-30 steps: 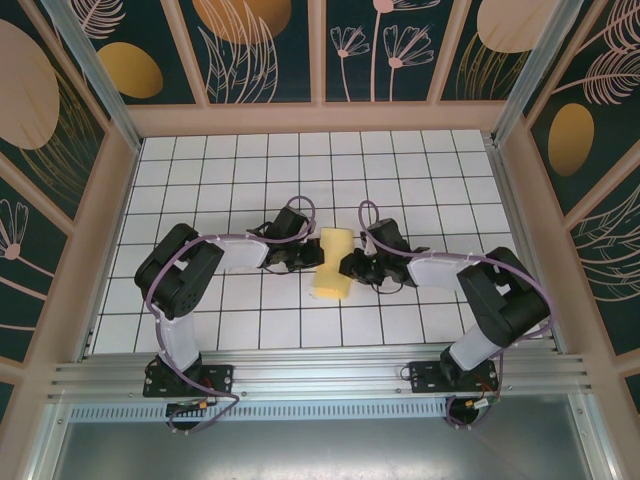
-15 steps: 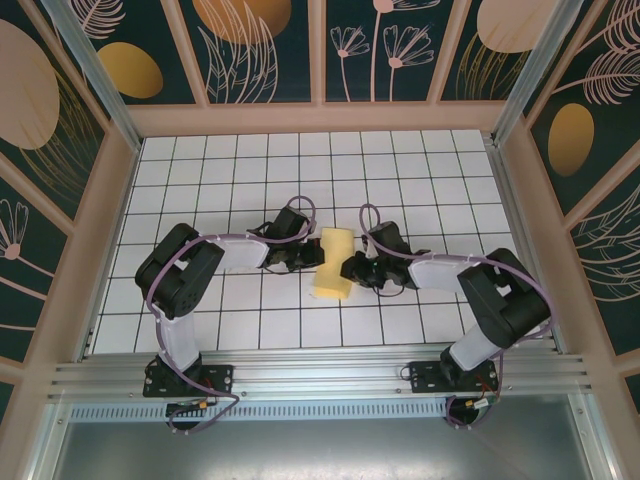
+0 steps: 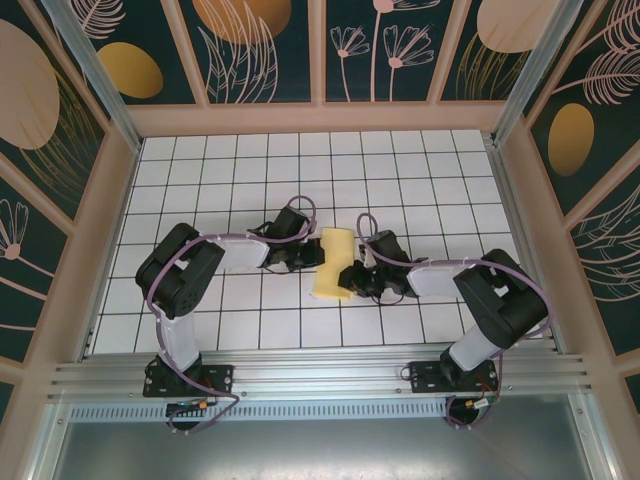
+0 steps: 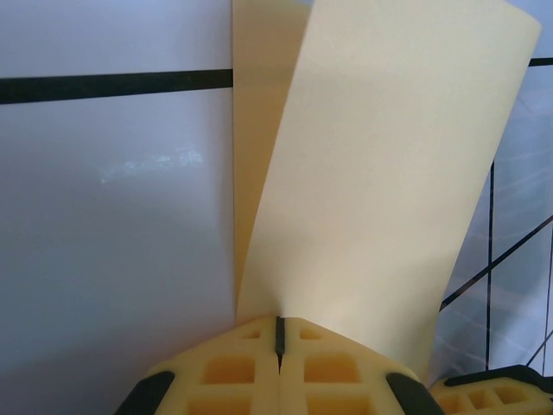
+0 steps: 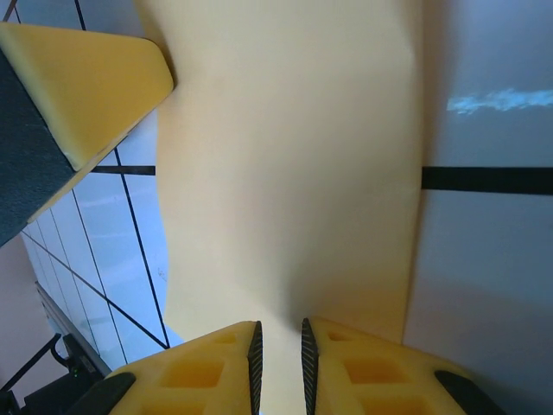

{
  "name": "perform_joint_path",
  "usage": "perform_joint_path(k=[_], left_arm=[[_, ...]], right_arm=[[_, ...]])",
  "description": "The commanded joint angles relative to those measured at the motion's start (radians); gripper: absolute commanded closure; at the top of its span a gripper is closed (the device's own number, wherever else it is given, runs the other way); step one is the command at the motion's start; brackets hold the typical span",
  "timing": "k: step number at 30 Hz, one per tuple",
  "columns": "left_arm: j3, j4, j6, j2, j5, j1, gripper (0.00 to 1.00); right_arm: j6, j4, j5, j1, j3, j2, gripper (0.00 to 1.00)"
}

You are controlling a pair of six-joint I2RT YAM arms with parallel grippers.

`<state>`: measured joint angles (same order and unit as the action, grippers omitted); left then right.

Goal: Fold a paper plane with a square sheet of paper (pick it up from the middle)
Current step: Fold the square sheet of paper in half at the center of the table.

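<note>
White grid-tiled table (image 3: 250, 180), folded yellow paper sheet (image 3: 332, 262) near its middle

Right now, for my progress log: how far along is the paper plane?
Done: the sheet looks doubled over into a narrow strip. In hand: the left tool pinches it; the right tool is part open on it at the opposite side. To do: no pointed nose or wing folds show yet.

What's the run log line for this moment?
paper: folded strip over the table | left gripper: shut on paper | right gripper: part open on paper, opposite side | phase: mid-fold
</note>
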<state>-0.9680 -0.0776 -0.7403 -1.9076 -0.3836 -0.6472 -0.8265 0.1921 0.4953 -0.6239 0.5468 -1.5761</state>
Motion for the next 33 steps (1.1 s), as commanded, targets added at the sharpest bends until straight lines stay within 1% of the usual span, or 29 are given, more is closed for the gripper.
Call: perform_joint_path(k=[1,10,17,20,28,32,33], left_arm=[[0.040,0.139,0.026,-0.102,0.106,-0.012,1.00],[0.040,0.147,0.030,-0.103,0.110,-0.012,1.00],[0.038,0.148,0.030,-0.103,0.111,-0.014,1.00],[0.035,0.150,0.032,-0.102,0.111,-0.014,1.00],[0.036,0.153,0.033,-0.099,0.111,-0.016,1.00],[0.032,0.152,0.035,-0.103,0.109,-0.019,1.00],[0.032,0.151,0.033,-0.103,0.109,-0.020,1.00]], right_arm=[[-0.008,-0.030,-0.036,-0.010,-0.022,-0.029,0.76],[-0.005,-0.022,0.002,-0.026,-0.022,0.100,0.76],[-0.038,0.035,0.009,-0.032,-0.101,0.087,0.76],[-0.035,0.011,-0.008,-0.035,-0.111,0.076,0.76],[-0.018,-0.059,-0.019,-0.040,-0.063,0.161,0.75],[-0.013,-0.055,-0.021,-0.040,-0.039,0.153,0.75],[-0.012,-0.066,-0.039,-0.039,-0.029,0.146,0.75]])
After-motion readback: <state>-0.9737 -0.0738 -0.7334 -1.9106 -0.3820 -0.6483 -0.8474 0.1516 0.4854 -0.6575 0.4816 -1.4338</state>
